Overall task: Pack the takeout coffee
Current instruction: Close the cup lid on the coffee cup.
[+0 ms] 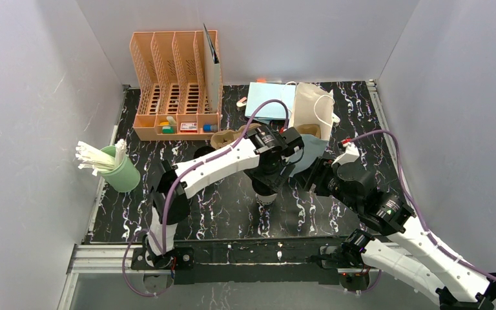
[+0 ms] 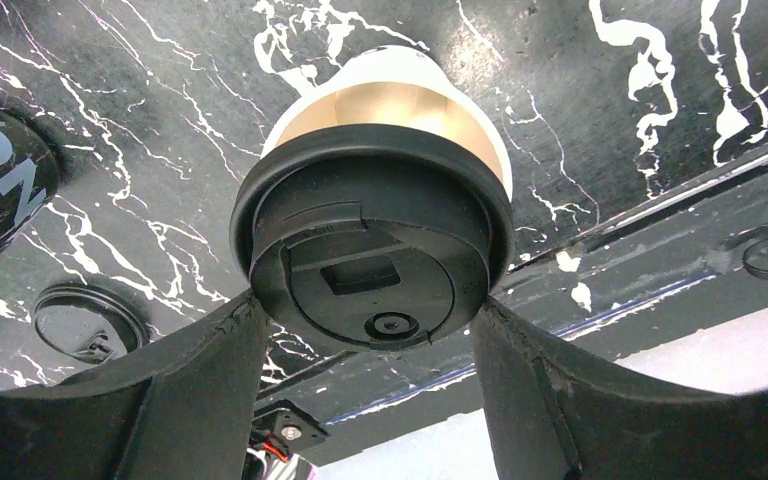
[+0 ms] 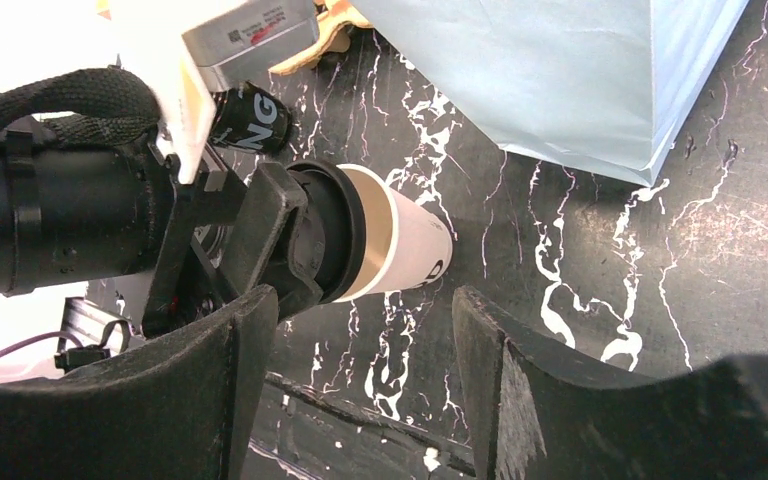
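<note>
A white cup (image 2: 390, 75) with a tan inside and a round black lid (image 2: 370, 265) stands upright about mid-bench, slightly toward the near edge. The left tool (image 2: 365, 315) pinches the lid rim from both sides. The lid has a raised rectangular tab and a small round button on top. Whether the base touches the bench cannot be told. A dark cup (image 2: 0, 175) with large white letters sits apart from it on its far-left side, only partly in view. Another round black lid (image 2: 90, 322) shows low by the bench; what is under it is unclear.
</note>
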